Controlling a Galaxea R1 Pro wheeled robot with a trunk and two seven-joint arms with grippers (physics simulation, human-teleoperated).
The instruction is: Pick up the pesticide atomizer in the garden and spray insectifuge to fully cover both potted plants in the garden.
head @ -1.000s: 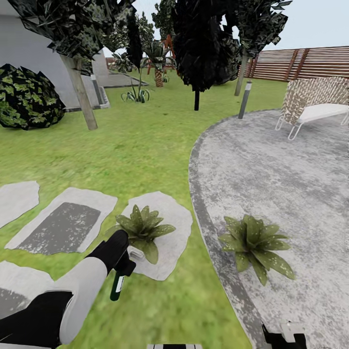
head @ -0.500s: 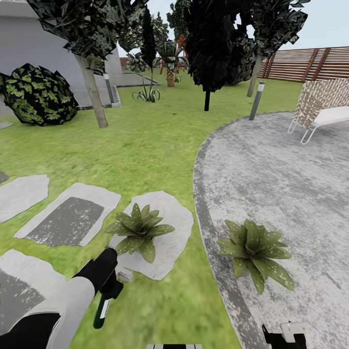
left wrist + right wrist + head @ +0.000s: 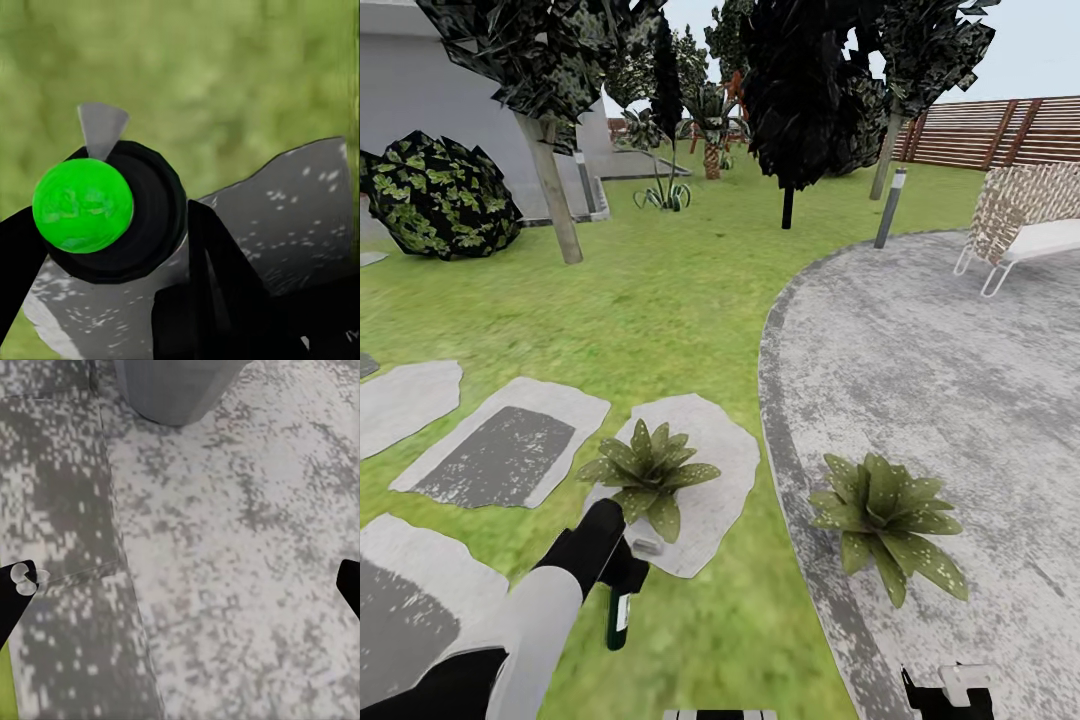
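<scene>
Gripping the pesticide atomizer [image 3: 619, 613], the left end effector [image 3: 622, 575] hangs over the lawn [image 3: 660, 300] just beside the near edge of a stepping stone [image 3: 710, 490]. One potted plant [image 3: 647, 472] sits on that stone, the other [image 3: 887, 515] on the grey patio [image 3: 930, 360]. Fingers of the right end effector [image 3: 180, 589] stand wide over paving. A lamp post [image 3: 889, 207], wicker chair [image 3: 1025, 225] and fence [image 3: 1000, 130] lie beyond.

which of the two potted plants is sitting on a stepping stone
The plant just beyond the left hand and its atomizer; it sits on a pale stepping stone in the lawn, while the other plant stands on the paved patio.
</scene>
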